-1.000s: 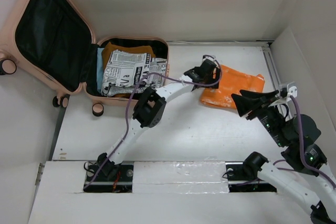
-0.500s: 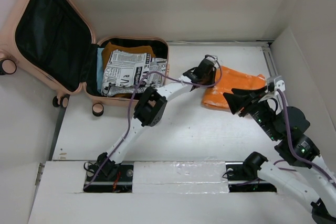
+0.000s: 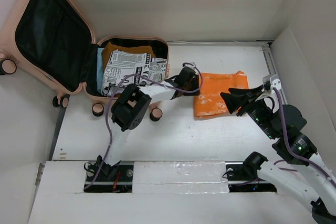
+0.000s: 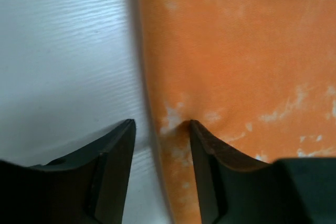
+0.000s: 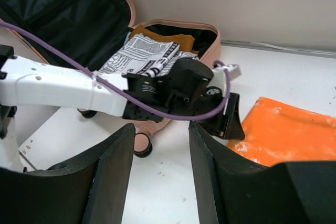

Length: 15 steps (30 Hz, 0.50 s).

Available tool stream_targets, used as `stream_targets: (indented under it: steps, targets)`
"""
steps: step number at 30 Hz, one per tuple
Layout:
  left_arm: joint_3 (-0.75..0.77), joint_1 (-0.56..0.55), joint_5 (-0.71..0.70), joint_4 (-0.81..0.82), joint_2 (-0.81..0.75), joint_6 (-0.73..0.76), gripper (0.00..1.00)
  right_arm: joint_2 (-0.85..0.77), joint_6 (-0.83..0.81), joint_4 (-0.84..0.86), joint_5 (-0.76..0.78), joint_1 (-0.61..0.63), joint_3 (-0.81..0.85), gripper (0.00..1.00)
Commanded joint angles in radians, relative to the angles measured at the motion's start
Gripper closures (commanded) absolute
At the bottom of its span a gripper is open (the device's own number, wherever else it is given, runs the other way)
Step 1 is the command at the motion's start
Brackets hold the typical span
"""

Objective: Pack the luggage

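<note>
The pale pink luggage [image 3: 137, 39] lies open at the back left, its black-lined lid [image 3: 52, 35] leaning back. Inside are a newspaper-print cloth [image 3: 128, 69] and a mustard one [image 3: 118, 52]. A folded orange cloth [image 3: 220, 94] lies flat on the table to the luggage's right. My left gripper [image 3: 196, 89] is at the orange cloth's left edge, its jaws partly open around that edge [image 4: 173, 129]. My right gripper [image 3: 230, 101] hovers open over the cloth's right side, nothing between its fingers [image 5: 113, 182]. The right wrist view also shows the luggage [image 5: 212, 40] and the left gripper [image 5: 231, 124].
White walls enclose the table; the right wall [image 3: 310, 51] stands close behind the right arm. Two of the luggage's caster wheels [image 3: 155, 114] stand on the table near the left arm's elbow. A purple cable [image 5: 63, 45] runs along the left arm.
My left gripper closed on the orange cloth's left edge and pulled it left toward the luggage; the cloth now lies flatter. The right gripper moved left and slightly down, still open.
</note>
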Motion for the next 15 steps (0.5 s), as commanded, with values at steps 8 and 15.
stream_targets:
  steps: [8,15]
  targets:
    - [-0.178,0.008,0.097,0.051,-0.118,-0.078,0.45,-0.002,0.005,0.046,-0.010,-0.005,-0.015,0.49]
    - [-0.134,-0.035,0.166,0.042,-0.025,-0.096,0.46,-0.002,0.005,0.066,-0.019,-0.005,-0.033,0.49]
